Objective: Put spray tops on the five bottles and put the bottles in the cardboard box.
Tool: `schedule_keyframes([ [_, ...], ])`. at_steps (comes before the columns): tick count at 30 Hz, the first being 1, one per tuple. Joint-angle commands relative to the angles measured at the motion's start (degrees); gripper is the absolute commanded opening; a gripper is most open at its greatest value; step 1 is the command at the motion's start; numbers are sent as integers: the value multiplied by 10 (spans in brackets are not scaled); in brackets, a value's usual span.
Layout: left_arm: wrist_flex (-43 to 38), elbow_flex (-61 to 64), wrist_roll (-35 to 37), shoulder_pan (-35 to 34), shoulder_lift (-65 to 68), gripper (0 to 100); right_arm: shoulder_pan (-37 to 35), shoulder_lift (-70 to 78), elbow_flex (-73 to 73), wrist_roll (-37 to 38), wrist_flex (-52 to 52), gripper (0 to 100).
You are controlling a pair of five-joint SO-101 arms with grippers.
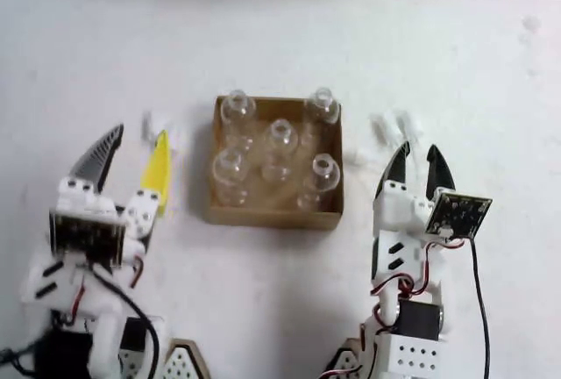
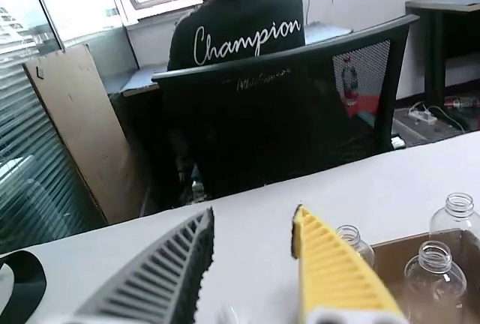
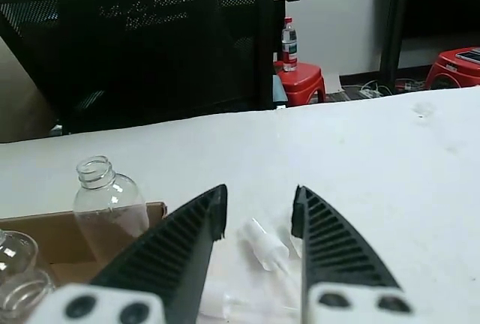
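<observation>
Five clear, capless bottles [image 1: 279, 138] stand upright inside the cardboard box [image 1: 273, 215] at mid-table. Small white spray tops lie on the table on both sides: a few left of the box [image 1: 156, 122] and a few right of it [image 1: 392, 125]. My left gripper [image 1: 140, 133], with one grey and one yellow finger, stands open just left of the box, holding nothing. In its wrist view [image 2: 253, 215] bottles [image 2: 431, 273] rise beyond the yellow finger. My right gripper [image 1: 418, 146] is open right of the box, with a spray top [image 3: 267, 244] lying beyond its fingertips and a bottle [image 3: 109, 210] to the side.
The white table [image 1: 280, 46] stretches bare beyond the box to its far edge. One more spray top [image 1: 358, 156] lies by the box's right wall. Behind the table a black mesh chair [image 2: 300, 106] stands with a person farther off beyond it, back turned.
</observation>
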Motion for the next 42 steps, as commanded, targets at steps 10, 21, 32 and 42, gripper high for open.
schedule_keyframes([
  [10,155,-393,-1,2,516,162,-6,-1,5,9,-9,126],
  [21,182,-469,66,-16,571,162,-5,-1,5,9,-9,126],
  [32,152,-482,84,-66,577,162,-7,0,5,9,-9,126],
  [42,219,-587,-9,-64,720,162,-7,0,5,9,-8,126],
])
